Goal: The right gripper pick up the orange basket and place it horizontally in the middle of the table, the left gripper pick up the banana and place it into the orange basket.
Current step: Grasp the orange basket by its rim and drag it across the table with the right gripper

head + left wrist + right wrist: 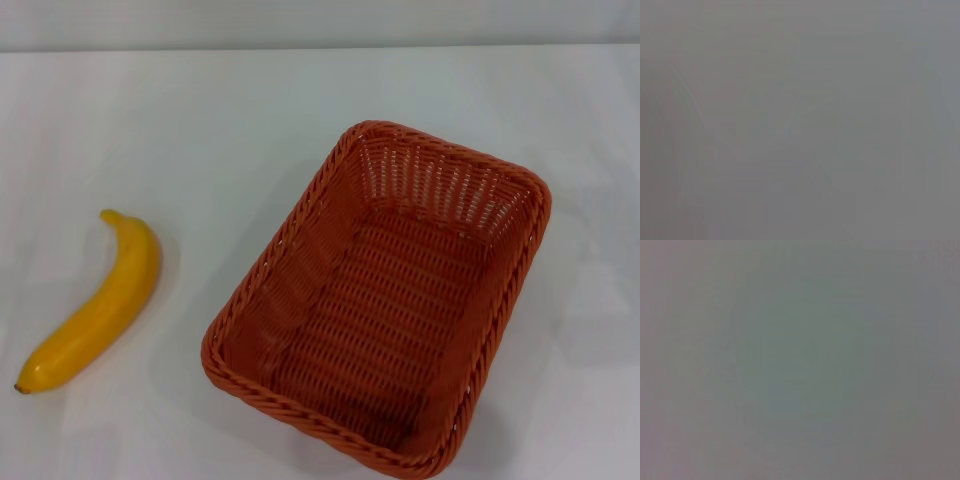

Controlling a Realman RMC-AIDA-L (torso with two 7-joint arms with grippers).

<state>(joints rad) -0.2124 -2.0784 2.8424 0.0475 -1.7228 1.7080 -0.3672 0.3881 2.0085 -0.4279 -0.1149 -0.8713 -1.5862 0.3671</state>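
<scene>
In the head view the orange basket (pixel 385 295) stands upright on the white table (pixel 220 130), right of centre, its long side running at a slant from near left to far right. It holds nothing. The yellow banana (pixel 95 303) lies on the table at the left, apart from the basket, its dark tip toward the near edge. Neither gripper shows in any view. Both wrist views give only a plain grey field.
A pale wall runs along the table's far edge (pixel 320 48). Bare tabletop lies between the banana and the basket and behind both.
</scene>
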